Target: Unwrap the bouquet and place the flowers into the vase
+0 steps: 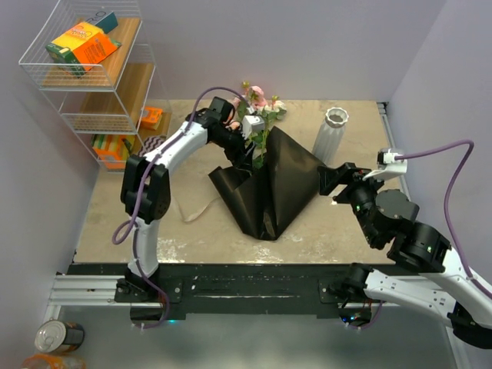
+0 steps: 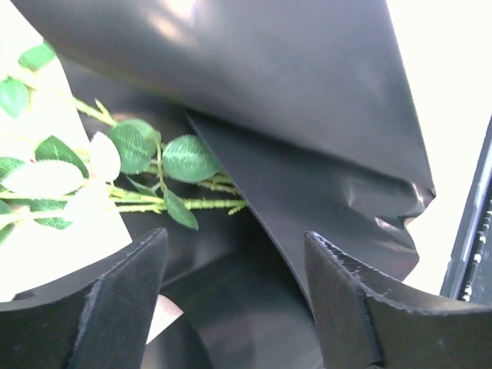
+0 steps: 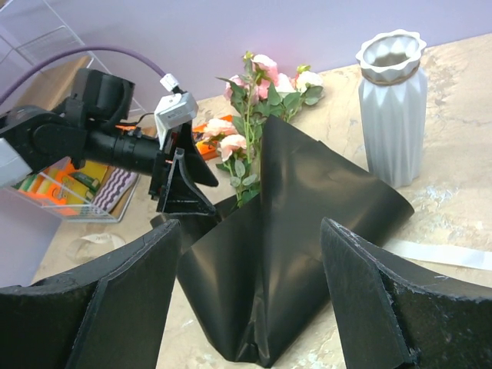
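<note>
Bouquet [image 1: 265, 165] lies at centre of the table [image 1: 154, 223]; its long axis runs near-vertical in the top view, from the wrap's pointed end at lower centre up to the blooms; the flowers [image 1: 257, 100] point toward the top of the frame, leaning slightly left. The black wrap [image 1: 280, 184] is partly spread and tented into a ridge along that axis; the stems are still inside it; in the left wrist view, green stems [image 2: 161, 196] with leaves run left to right and pass under a fold of the wrap [image 2: 307, 100].

Left gripper [image 1: 247, 154] is at the upper left edge of the wrap, just below the blooms; its fingers stand wide apart, with the sheet showing in the gap [image 2: 234, 246]; whether either finger touches the sheet cannot be told.

Right gripper [image 1: 332, 186] sits at the right corner of the wrap, centre right of the top view; its fingers are spread wide with nothing gripped [image 3: 252, 231]; it faces the wrap [image 3: 307, 215], the flowers [image 3: 261, 77] and the left gripper [image 3: 181, 184].

Vase [image 1: 330, 134] stands upright, mouth up, right of the blooms; its base is just beside the wrap's right corner; contact cannot be told; it is also seen at upper right of the right wrist view [image 3: 392, 100].

Wire shelf [image 1: 92, 77] stands at upper left.
</note>
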You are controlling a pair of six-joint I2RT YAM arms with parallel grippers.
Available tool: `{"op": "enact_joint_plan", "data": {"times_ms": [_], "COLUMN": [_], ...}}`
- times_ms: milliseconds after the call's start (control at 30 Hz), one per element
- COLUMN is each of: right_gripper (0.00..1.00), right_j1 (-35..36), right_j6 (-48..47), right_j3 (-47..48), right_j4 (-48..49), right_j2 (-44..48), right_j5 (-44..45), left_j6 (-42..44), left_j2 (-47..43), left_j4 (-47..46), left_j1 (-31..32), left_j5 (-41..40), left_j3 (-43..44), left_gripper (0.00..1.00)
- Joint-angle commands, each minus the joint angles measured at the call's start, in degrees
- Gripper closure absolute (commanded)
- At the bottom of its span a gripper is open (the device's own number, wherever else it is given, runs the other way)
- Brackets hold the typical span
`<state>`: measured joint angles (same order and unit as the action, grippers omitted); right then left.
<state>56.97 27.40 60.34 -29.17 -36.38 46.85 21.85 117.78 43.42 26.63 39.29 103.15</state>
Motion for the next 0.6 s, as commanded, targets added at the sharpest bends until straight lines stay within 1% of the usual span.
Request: {"op": "enact_joint_plan", "data": {"times_ms": [0,167,300,333,400,567], "right_gripper": [0.23,0.23,0.24,0.23,0.24,0.24], "right_j1": [0.2,0.1,0.1,0.1,0.1,0.1], "right_j6": [0.4,0.8,1.4,1.6,1.6,1.7], "right_j3": [0.0,-0.4,-0.8,-0.9,-0.9,-0.9], "right_j4": [1.3,1.1,1.3,1.4,1.4,1.3], "right_j2": [0.4,0.9,0.9,0.9,0.9,1.1], "right_j5": [0.0,-0.2,-0.2,-0.2,-0.2,-0.3], "left_j6": [2.2,1.4,2.1,2.4,2.8,2.5], "left_j2": [4.2,4.8,6.6,6.9,7.7,8.0], "left_j4": [8.4,8.8,11.1,11.8,12.7,12.4], "left_j1": [-0.6,-1.3,-1.2,-1.2,-1.2,-0.6], "left_j5": [9.3,12.6,14.5,14.7,14.7,10.6], "left_j3": [4.7,4.5,6.0,6.4,6.8,6.5], "left_gripper": [0.30,0.35,0.39,0.42,0.47,0.48]}}
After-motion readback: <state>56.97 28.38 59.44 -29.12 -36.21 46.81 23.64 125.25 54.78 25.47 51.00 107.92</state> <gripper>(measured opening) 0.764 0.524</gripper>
